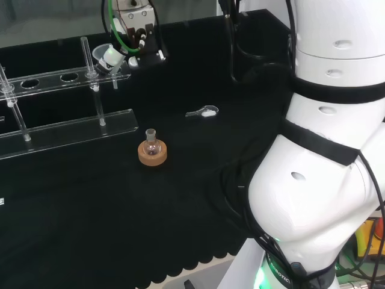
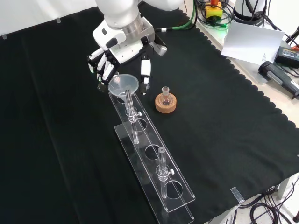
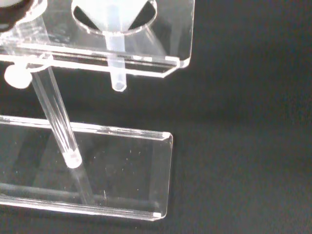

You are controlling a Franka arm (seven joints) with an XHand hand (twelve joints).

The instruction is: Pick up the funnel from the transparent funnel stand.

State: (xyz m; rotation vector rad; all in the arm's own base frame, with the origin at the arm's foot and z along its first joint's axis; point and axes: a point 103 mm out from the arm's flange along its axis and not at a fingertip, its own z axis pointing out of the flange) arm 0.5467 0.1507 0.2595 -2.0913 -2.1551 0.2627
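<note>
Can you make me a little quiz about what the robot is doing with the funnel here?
1. True or false: the funnel sits in the end hole of the transparent funnel stand.
2. Where is the hand? A) around the funnel's rim B) over the small flask C) flat on the black cloth
3. Fill in: the small flask stands on a ____ ring.

Key: 1 true; 2 A; 3 cork.
</note>
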